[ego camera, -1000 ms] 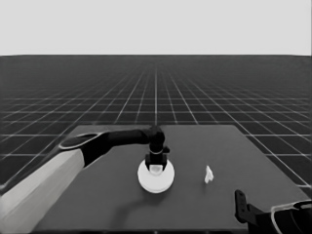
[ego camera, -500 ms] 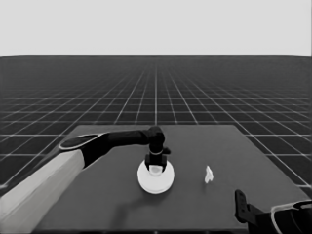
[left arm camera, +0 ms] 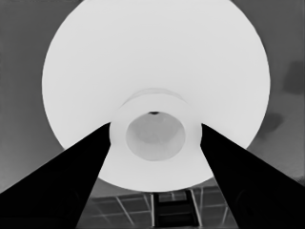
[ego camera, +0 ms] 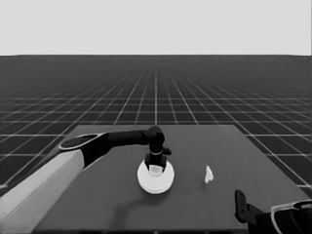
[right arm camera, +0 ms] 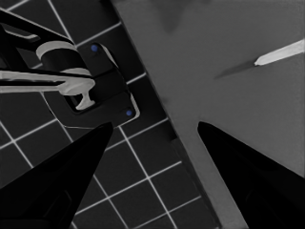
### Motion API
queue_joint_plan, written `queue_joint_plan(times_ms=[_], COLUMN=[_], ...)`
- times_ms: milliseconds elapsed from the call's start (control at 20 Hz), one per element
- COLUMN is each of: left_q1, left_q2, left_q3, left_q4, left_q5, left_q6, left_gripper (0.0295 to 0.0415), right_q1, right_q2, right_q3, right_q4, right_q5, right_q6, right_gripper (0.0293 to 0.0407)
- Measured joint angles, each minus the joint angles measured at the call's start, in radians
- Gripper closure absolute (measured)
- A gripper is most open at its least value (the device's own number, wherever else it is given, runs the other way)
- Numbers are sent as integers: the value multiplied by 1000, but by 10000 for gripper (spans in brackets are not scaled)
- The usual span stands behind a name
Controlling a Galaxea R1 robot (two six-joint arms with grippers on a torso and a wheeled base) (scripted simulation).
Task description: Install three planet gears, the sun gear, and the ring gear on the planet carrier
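Note:
The larger round part (ego camera: 155, 184) lies at the middle of the table, and in the head view it is the only round part that shows. My left gripper (ego camera: 155, 168) comes straight down on its centre. In the left wrist view the left gripper (left arm camera: 155, 128) is shut on the raised hollow hub of this larger round part (left arm camera: 157, 57), one finger against each side of the hub. The smaller round part, the planet gears and the sun gear are hidden. My right gripper (ego camera: 240, 208) is parked at the table's near right corner, open (right arm camera: 155, 125) and empty.
A thin white piece (ego camera: 208, 174) lies to the right of the round part, also seen as the thin white piece (right arm camera: 281, 51) from the right wrist. Dark machinery (right arm camera: 90, 90) with blue lights sits past the table's edge. The table (ego camera: 97, 204) is dark.
The left gripper has sunk slightly toward the larger round part. The round part, the thin white piece and the right arm have stayed in place.

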Motion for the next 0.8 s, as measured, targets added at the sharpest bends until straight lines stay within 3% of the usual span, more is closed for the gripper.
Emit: queue_joint_plan(times_ms=[800], left_q1=[0], left_q2=[0], left_q3=[0], left_q4=[0], left_q5=[0], left_q6=[140], left_gripper=[362], right_q1=[0], right_q2=[0], right_q3=[0], right_q4=[0], right_q5=[0], right_q6=[0], right_gripper=[315])
